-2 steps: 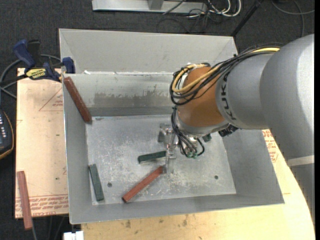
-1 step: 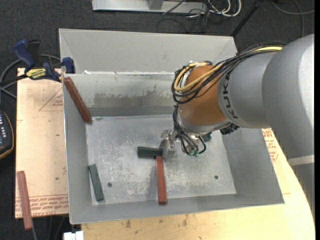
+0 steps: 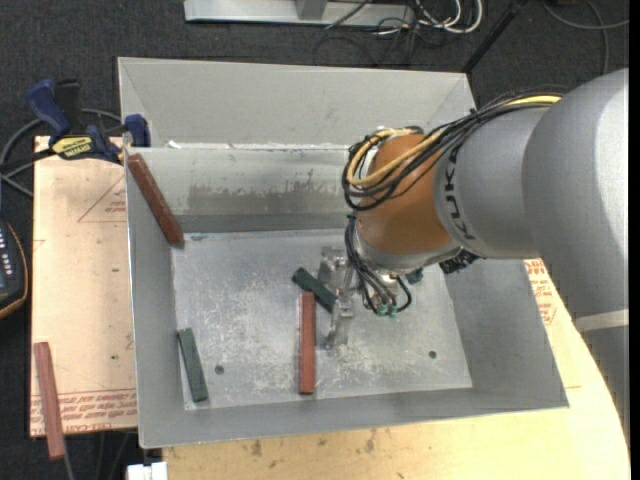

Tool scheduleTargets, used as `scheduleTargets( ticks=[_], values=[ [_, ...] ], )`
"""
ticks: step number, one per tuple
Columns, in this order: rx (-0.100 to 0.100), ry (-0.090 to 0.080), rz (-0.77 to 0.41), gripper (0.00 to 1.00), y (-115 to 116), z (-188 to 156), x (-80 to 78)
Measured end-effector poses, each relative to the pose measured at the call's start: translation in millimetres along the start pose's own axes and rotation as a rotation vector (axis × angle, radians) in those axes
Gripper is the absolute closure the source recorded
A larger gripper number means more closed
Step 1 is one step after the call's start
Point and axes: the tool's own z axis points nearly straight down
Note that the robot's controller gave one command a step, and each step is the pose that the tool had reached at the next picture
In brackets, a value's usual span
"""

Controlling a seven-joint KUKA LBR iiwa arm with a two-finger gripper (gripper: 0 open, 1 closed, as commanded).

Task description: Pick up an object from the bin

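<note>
Your gripper (image 3: 338,318) hangs low over the middle of the bin (image 3: 410,363), right beside a red-brown bar (image 3: 307,348).

That red-brown bar lies flat on the floor, running near to far, just left of the gripper. A short dark green bar (image 3: 316,285) lies aslant at its far end and seems to touch the gripper, though the gripper itself partly hides that spot. You cannot tell whether the gripper is spread or closed. A second green bar (image 3: 192,365) lies by the near-left corner. A leaning brown bar (image 3: 154,200) rests against the left wall.
</note>
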Motion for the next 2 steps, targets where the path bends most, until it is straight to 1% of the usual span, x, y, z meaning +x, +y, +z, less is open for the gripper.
scheduleTargets(
  ticks=[1,2],
  values=[
    [0.000,0.000,0.000,1.00,0,-1,-0.4],
    [0.000,-0.007,-0.044,1.00,-4,-156,30.5]
  ],
)
